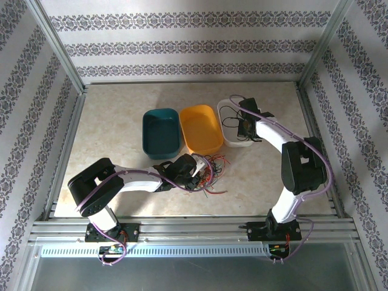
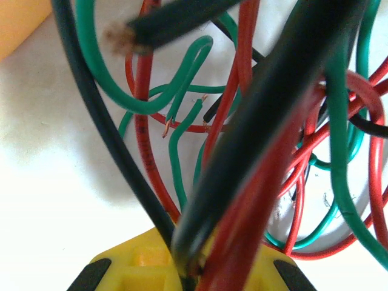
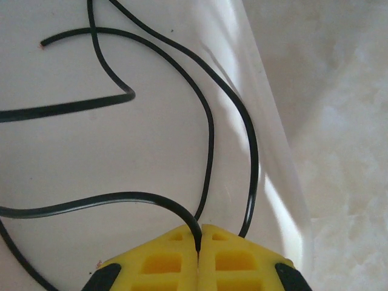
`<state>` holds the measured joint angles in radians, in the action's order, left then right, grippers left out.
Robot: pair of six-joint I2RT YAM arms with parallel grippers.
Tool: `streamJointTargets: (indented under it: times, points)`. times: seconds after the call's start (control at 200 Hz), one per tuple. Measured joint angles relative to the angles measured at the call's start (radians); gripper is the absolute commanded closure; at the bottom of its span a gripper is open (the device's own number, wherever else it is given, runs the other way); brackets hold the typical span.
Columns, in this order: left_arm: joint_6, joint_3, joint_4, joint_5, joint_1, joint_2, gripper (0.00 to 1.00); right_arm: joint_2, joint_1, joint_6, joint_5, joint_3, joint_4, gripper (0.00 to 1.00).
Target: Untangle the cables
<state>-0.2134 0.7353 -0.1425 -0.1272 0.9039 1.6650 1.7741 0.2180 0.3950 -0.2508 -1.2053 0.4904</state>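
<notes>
Cables [image 2: 267, 121] nipped between jaws — left, right

A robot test cell, this one, a lab rig rather than any home. Bare aluminium posts [image 1: 57, 45] frame the box, and printed floral panels [image 1: 182, 48] stand in for walls, well beyond both grippers. The left arm [image 1: 97, 188] and right arm [image 1: 303, 163] are bolted to a slotted metal rail [image 1: 194, 230]. On the marble-look surface [image 1: 115, 133] sit plastic sorting tubs: teal [image 1: 160, 130] and yellow [image 1: 202, 128] just beyond the left gripper [image 1: 203, 171], white [image 1: 233, 140] under the right gripper [image 1: 244, 127].
</notes>
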Motion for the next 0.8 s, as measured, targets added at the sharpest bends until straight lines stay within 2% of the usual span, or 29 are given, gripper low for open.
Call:
streamJointTargets:
  times: [0.035, 0.15, 0.265, 0.405, 0.585, 0.7, 0.8]
  points:
    - [0.000, 0.001, 0.000, 0.000, 0.000, 0.000, 1.00, 0.010, 0.000, 0.000, 0.000, -0.007, 0.000, 1.00]
    - [0.000, 0.002, 0.000, 0.000, 0.000, 0.001, 1.00, 0.012, 0.000, 0.014, 0.002, -0.014, -0.001, 0.75]
    - [0.000, 0.002, 0.000, 0.000, 0.000, 0.002, 1.00, -0.022, 0.001, 0.022, 0.000, -0.015, 0.000, 0.61]
    - [0.000, 0.002, 0.000, 0.000, 0.000, 0.003, 1.00, -0.133, 0.001, 0.027, -0.018, -0.014, -0.002, 0.58]
    - [0.000, 0.002, 0.000, 0.000, 0.000, 0.003, 1.00, -0.359, 0.002, 0.021, -0.012, 0.053, -0.033, 0.58]
    - [0.000, 0.002, 0.000, 0.000, 0.000, 0.003, 1.00, -0.503, 0.021, 0.018, 0.087, 0.144, -0.035, 0.58]
    - [0.000, 0.002, 0.000, 0.000, 0.000, 0.003, 1.00, -0.595, 0.082, 0.018, 0.235, 0.243, -0.031, 0.58]
